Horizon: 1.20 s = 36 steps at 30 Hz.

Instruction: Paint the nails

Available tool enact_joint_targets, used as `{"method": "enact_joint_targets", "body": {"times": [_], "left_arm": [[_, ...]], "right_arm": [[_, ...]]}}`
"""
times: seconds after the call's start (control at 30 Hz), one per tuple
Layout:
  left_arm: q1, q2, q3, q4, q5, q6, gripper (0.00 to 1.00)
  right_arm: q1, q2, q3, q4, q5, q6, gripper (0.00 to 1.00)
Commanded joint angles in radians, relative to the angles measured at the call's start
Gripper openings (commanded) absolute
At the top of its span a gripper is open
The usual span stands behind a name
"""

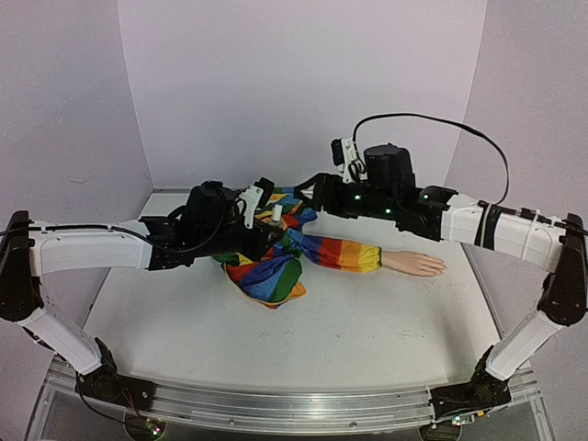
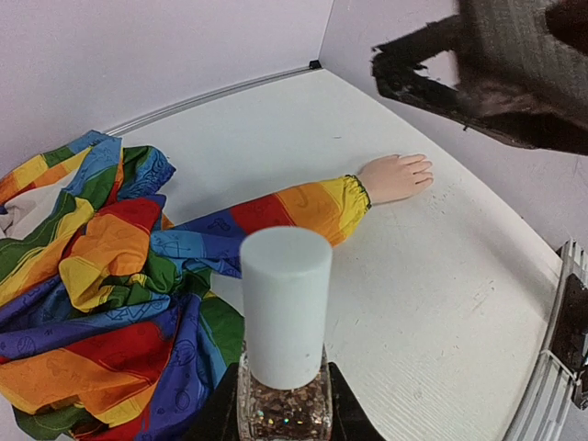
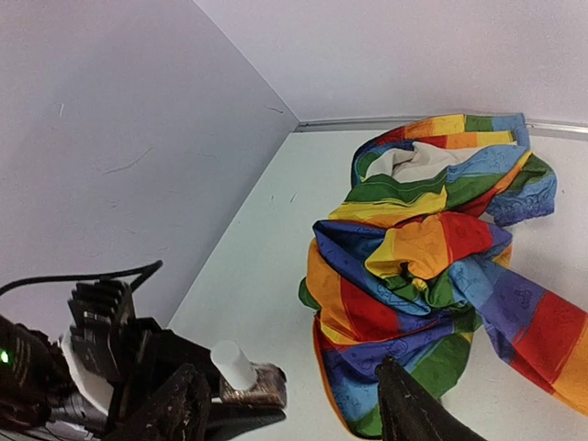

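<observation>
A small bottle of glitter polish with a white cap (image 2: 286, 317) stands upright in my left gripper (image 2: 285, 415), which is shut on its glass base. In the top view my left gripper (image 1: 268, 228) holds the bottle (image 1: 276, 214) above the rainbow cloth. My right gripper (image 1: 306, 195) hovers just right of the cap, open and empty; in its wrist view its fingers (image 3: 175, 409) stand wide apart with the bottle (image 3: 241, 375) near the left one. The pale mannequin hand (image 1: 416, 265) lies flat at the end of the rainbow-striped sleeve (image 1: 340, 253). Its nails (image 2: 424, 171) are too small to make out.
The bunched rainbow garment (image 3: 432, 276) covers the table's back middle, under both grippers. Lilac walls close the back and sides. Bare white table (image 1: 349, 331) lies in front of the sleeve. A metal rail (image 1: 276, 409) runs along the near edge.
</observation>
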Motion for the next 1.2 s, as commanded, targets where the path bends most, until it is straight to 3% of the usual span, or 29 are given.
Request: {"method": "enact_joint_targets", "body": {"times": [0.0,0.2,0.37,0.5,0.67,0.73,0.77,0.87,0.93,0.97,1.03,1.17], "left_arm": [[-0.051,0.007,0.071,0.036,-0.096,-0.009,0.00],[-0.086,0.037,0.103,0.031,-0.141,0.022,0.00],[-0.092,0.058,0.124,0.023,-0.163,0.025,0.00],[-0.092,0.065,0.134,0.015,-0.172,0.018,0.00],[-0.090,0.055,0.133,0.013,-0.087,0.010,0.00],[-0.062,0.032,0.123,0.017,0.075,0.011,0.00],[-0.036,0.024,0.124,0.021,0.258,0.015,0.00],[0.037,-0.004,0.116,0.054,0.788,0.072,0.00],[0.042,-0.033,0.103,0.078,1.106,0.133,0.00],[0.041,-0.037,0.102,0.095,1.227,0.141,0.00],[0.041,-0.023,0.128,0.104,1.337,0.114,0.00],[0.042,0.008,0.165,0.105,1.354,0.105,0.00]], "right_arm": [[0.044,0.057,0.100,-0.005,0.053,0.032,0.56],[0.101,0.107,0.117,-0.011,0.065,0.033,0.47],[0.136,0.113,0.115,-0.032,0.163,0.034,0.27],[0.139,0.102,0.104,-0.043,0.214,0.034,0.16],[0.137,0.103,0.100,-0.038,0.194,0.001,0.00],[0.127,0.085,0.076,0.000,0.118,-0.070,0.00],[0.109,0.065,0.040,0.062,0.013,-0.132,0.00],[0.012,-0.008,-0.091,0.312,-0.647,-0.292,0.00],[-0.003,-0.020,-0.086,0.350,-1.060,-0.346,0.00],[-0.002,-0.019,-0.080,0.354,-1.125,-0.337,0.00],[-0.003,-0.003,-0.069,0.353,-1.202,-0.319,0.00],[-0.003,0.007,-0.085,0.352,-1.176,-0.327,0.00]]}}
